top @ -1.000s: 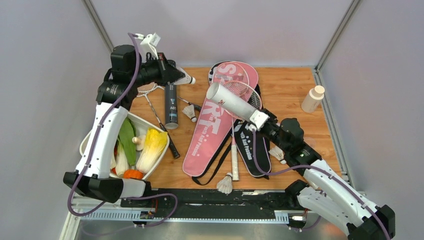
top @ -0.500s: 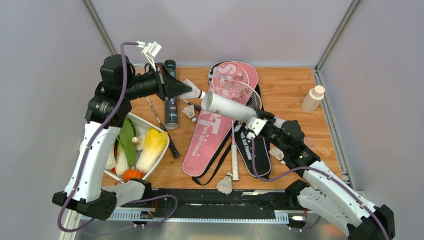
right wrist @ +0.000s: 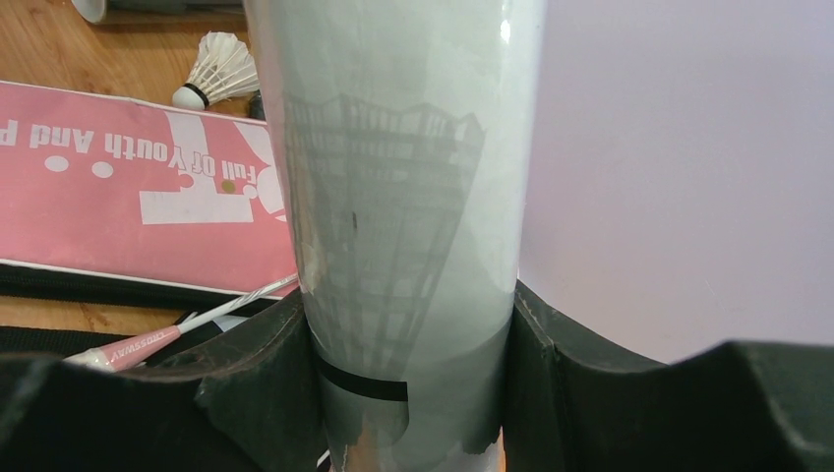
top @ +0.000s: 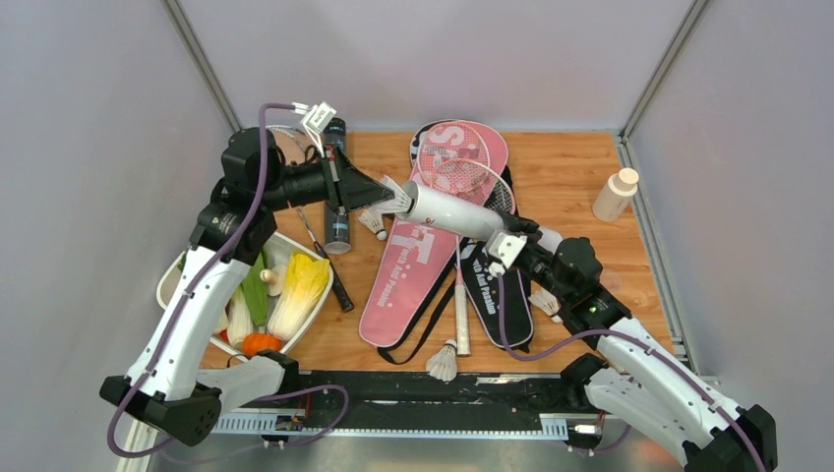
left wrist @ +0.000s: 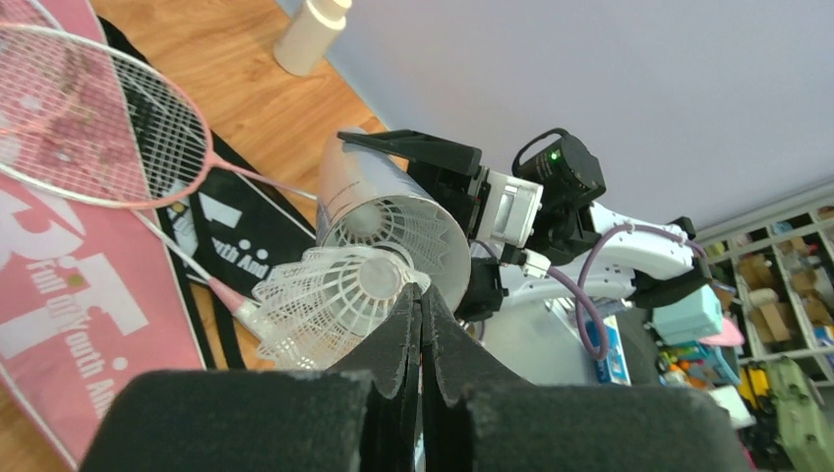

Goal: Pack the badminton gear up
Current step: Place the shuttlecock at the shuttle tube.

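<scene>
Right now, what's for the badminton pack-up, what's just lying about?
Job: white long tube, held white feather shuttlecock, loose shuttlecocks, black long tube, pink racket bag, black racket bag, pink thin-framed racket, silver racket.
Lying about: white tray of vegetables, small white bottle with tan cap.

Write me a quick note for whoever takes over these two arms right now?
Left fingers: shut on a shuttlecock at the mouth of the white tube.
Right fingers: shut on that tube, raised off the table.
Done: nothing bagged yet.
Left: three loose shuttlecocks, black tube, rackets, pink bag and black bag, all lying on the table.
</scene>
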Robot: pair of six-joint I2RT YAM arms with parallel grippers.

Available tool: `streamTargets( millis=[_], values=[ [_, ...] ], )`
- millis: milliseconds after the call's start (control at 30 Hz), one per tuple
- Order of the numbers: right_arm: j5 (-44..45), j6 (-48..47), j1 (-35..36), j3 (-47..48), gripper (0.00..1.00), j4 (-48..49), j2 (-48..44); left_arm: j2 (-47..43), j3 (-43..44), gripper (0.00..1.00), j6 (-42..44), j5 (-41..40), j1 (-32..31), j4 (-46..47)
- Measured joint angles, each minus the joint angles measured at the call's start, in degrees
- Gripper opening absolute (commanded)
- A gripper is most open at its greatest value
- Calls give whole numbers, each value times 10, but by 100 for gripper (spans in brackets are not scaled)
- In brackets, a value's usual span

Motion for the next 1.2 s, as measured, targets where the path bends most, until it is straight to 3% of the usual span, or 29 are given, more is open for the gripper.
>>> streamTargets(
  millis=[400,500,633,833,900,1067,1200],
  values=[
    [-10,9,4,0,18,14,20,7,-76,2,-59,-3,-63,130],
    [-9,22,5,0,18,14,25,7,-87,25,-66,-10,-65,147],
    [-13,35,9,-2,18,23,23,5,-85,44,-57,-19,-65,143],
    [-23,47,11,-14,18,42,16,6,-31,56,-3,-49,-66,59],
    [-26,51,11,-14,18,49,14,6,5,57,24,-70,-66,26],
    [-32,59,12,-14,18,55,6,6,97,71,97,-153,-66,-49],
    [-37,66,12,-14,18,55,-1,6,134,72,156,-205,-66,-94]
  ],
)
